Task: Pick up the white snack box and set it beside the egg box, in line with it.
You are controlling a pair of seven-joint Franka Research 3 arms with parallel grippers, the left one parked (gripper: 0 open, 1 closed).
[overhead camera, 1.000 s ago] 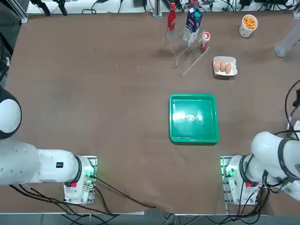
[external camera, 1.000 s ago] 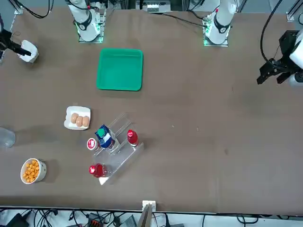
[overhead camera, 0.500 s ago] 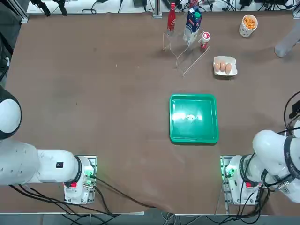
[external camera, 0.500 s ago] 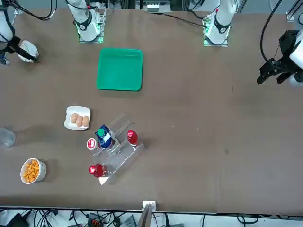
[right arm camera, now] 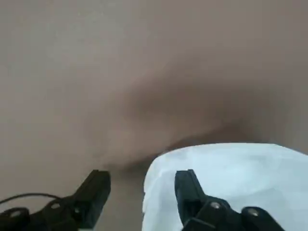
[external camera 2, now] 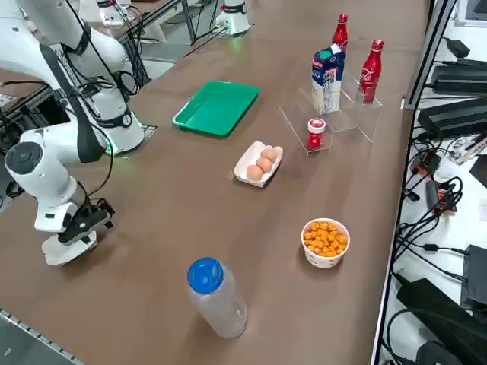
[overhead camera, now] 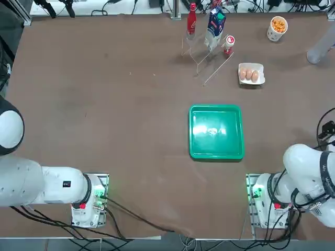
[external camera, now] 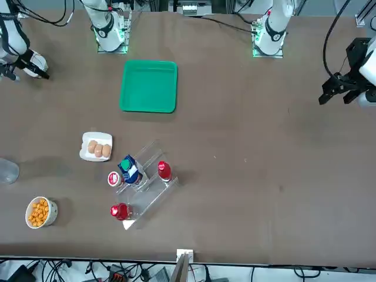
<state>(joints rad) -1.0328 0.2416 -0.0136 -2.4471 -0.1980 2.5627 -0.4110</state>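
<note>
The white snack box (external camera 2: 67,248) lies flat near the table's right edge, far from the egg box (external camera 2: 259,163). My right gripper (external camera 2: 85,222) hangs low over it, open. In the right wrist view the gripper (right arm camera: 143,185) has one finger (right arm camera: 190,192) over the snack box (right arm camera: 231,178) and the other finger (right arm camera: 96,190) over bare table beside the box's edge. The front view shows the gripper (external camera: 28,66) partly covering the snack box (external camera: 39,59). The egg box (overhead camera: 251,73) holds brown eggs. The top view shows the gripper at its right edge, but does not clearly show the snack box.
A green tray (overhead camera: 216,132) sits mid-table. A clear stand (overhead camera: 207,52) with red bottles and a carton is at the far side, with a cup of orange snacks (overhead camera: 277,27) near it. A clear bottle with a blue cap (external camera 2: 215,296) stands by the right edge.
My right arm has swung in over the white snack box and now covers more of it in the front view. Everything else on the table is where it was.
</note>
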